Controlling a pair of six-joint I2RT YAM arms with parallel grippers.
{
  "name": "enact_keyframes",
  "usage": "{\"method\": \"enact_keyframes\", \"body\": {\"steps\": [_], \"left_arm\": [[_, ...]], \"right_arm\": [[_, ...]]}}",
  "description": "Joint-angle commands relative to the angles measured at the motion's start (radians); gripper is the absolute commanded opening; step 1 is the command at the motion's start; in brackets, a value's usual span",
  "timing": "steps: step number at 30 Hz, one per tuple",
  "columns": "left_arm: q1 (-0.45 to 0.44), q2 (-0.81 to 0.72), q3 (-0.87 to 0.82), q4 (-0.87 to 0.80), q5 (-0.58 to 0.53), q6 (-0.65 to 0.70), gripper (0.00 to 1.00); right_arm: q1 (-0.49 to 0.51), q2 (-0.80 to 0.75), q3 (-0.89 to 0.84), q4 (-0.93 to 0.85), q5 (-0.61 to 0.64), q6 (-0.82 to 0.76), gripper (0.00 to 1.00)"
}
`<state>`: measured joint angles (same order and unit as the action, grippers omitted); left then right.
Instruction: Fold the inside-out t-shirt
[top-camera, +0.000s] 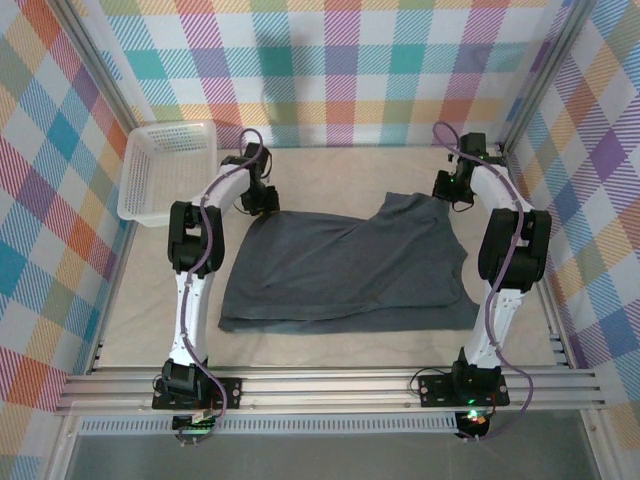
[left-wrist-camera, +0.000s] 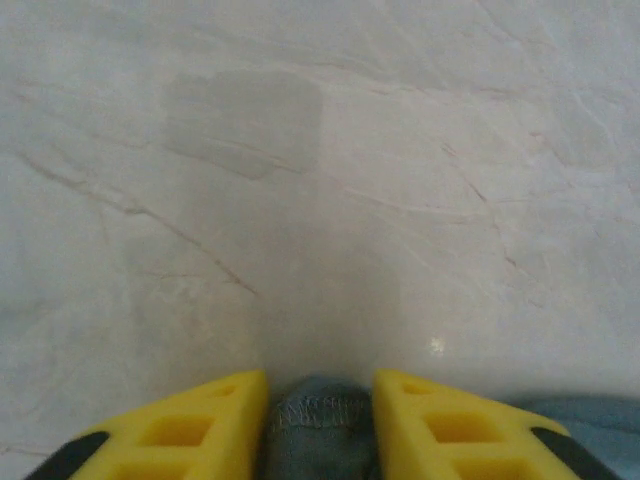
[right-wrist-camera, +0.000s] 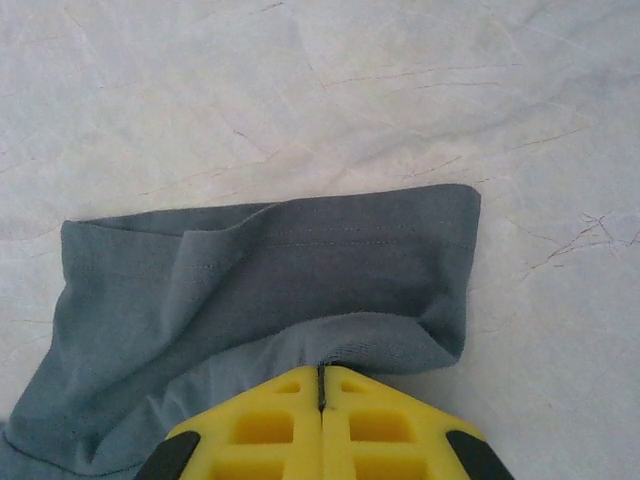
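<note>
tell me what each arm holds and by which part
Both hold the t-shirt. The left gripper pinches a stitched hem at its far left corner; the right gripper, fingers shut, seems to nip a fold at its far right corner.

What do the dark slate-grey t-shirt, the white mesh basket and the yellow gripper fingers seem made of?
Dark slate-grey t-shirt: soft matte cloth, creased, stitched hems. White mesh basket: probably stiff plastic, perforated walls. Yellow gripper fingers: likely matte moulded plastic, hollow cells.
</note>
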<state>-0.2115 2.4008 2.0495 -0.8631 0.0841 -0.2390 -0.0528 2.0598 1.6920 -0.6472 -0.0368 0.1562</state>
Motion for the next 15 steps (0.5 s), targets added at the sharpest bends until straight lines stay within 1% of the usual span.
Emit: {"method": "enact_keyframes", "body": {"steps": [1, 6, 10, 13, 15], "left_arm": [[0.002, -0.011, 0.009, -0.052, -0.045, 0.005, 0.22], [0.038, -0.058, 0.019, -0.044, -0.084, -0.011, 0.13], [0.084, -0.065, 0.033, -0.064, -0.103, -0.029, 0.1], [0.112, -0.089, 0.013, -0.055, -0.102, -0.033, 0.11], [0.124, -0.109, 0.0, -0.049, -0.107, -0.038, 0.17]], "right_arm": [[0.001, 0.023, 0.028, -0.029, 0.034, 0.035, 0.0], [-0.008, 0.026, 0.038, -0.045, 0.059, 0.035, 0.0], [-0.03, 0.02, 0.029, -0.058, 0.084, 0.045, 0.0], [-0.039, 0.019, 0.022, -0.059, 0.079, 0.038, 0.0], [-0.041, 0.021, 0.023, -0.057, 0.057, 0.033, 0.0]]}}
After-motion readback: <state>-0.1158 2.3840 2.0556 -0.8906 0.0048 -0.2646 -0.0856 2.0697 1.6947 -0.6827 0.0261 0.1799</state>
